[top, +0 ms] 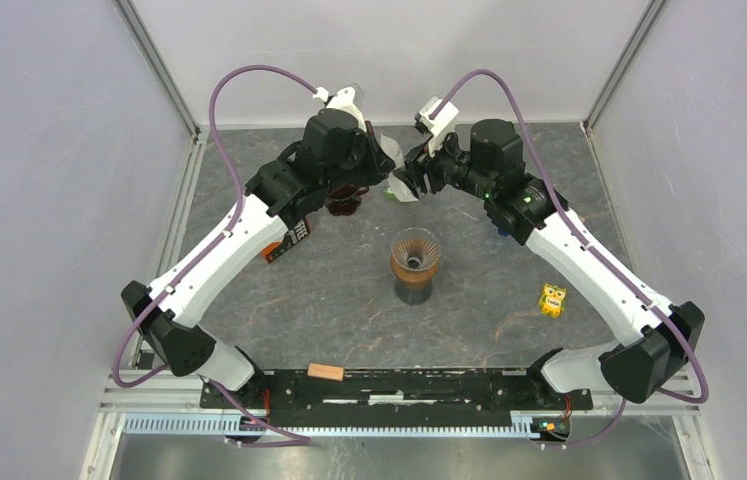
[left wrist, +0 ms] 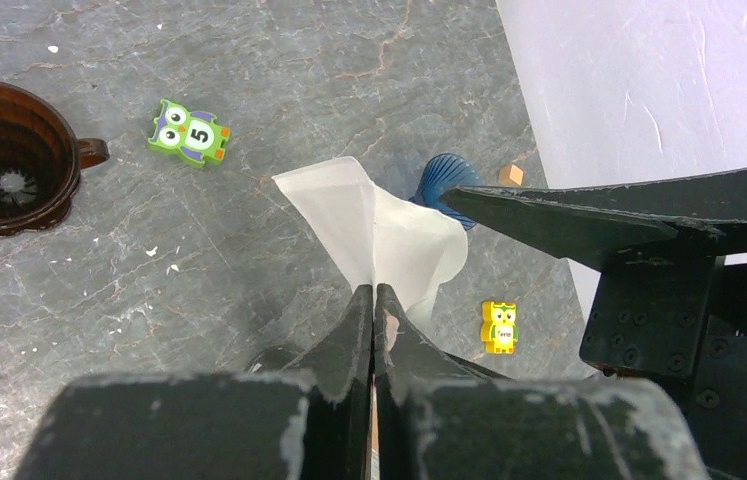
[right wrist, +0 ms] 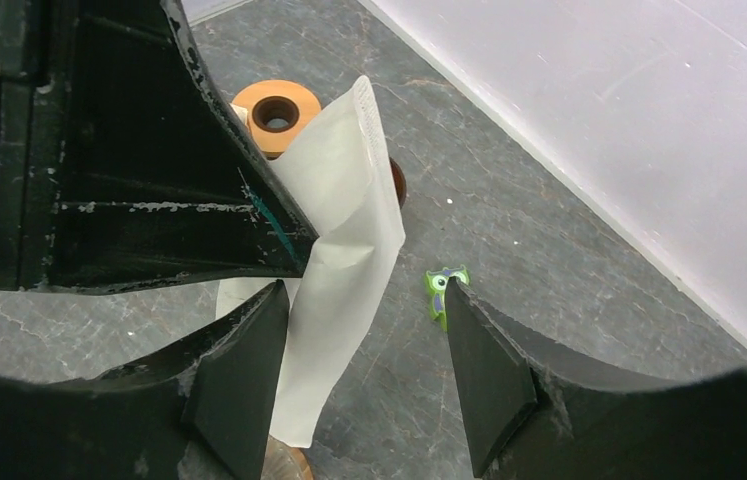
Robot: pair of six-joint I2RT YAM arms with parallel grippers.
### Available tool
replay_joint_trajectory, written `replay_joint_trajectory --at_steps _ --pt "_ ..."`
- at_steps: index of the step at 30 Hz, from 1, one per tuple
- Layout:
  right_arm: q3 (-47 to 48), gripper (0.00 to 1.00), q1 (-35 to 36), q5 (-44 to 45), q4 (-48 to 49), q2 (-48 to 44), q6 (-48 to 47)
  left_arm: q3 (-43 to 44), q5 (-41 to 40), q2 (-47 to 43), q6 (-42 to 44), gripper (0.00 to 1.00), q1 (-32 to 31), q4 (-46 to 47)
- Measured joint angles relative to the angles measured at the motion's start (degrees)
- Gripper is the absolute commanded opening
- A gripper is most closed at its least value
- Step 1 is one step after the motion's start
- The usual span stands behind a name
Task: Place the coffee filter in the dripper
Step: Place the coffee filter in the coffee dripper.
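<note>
Two black two-finger grippers meet over the far part of a grey, marble-veined table top (top: pixel 329 310). Between them hangs the white paper filter (left wrist: pixel 389 235), a thin, matt, flattened cone with one sharp crease and soft, slightly curled edges.

The left gripper (left wrist: pixel 374 292) has its scuffed, wedge-shaped fingers pressed together on one edge of the paper filter. The right gripper (right wrist: pixel 361 295) stands apart, its jaws wide on either side of the sheet. The paper lies close against one finger (right wrist: pixel 244 370), though contact cannot be confirmed, and the other finger is clear of it.

The brown, translucent, ribbed plastic dripper (top: pixel 415 252), a round cone, stands upright on a dark base at the table's centre. It is nearer the arm bases than the filter and apart from it; the filter is held in the air, not in the dripper.

Scattered items:
- green owl-shaped block marked 5 (left wrist: pixel 189 132)
- yellow owl-shaped block (left wrist: pixel 498 327)
- blue ribbed dome-like object (left wrist: pixel 447 178)
- small wooden cube (left wrist: pixel 510 175)
- orange ring with a dark centre hole (right wrist: pixel 276 112)
</note>
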Motion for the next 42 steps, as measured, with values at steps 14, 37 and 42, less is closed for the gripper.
replay_joint_trajectory --at_steps 14,37,42 --pt "-0.7 0.6 0.0 5.5 -0.4 -1.7 -0.8 -1.5 0.5 0.0 0.1 0.02 -0.6 2.1" --pt "-2.8 0.0 0.3 9.6 -0.8 -1.7 0.9 -2.1 -2.6 0.3 10.6 0.02 -3.8 4.9" --pt "-2.8 0.0 1.7 14.5 -0.8 -1.6 1.9 -1.7 -5.3 2.3 11.6 0.16 -4.8 5.2"
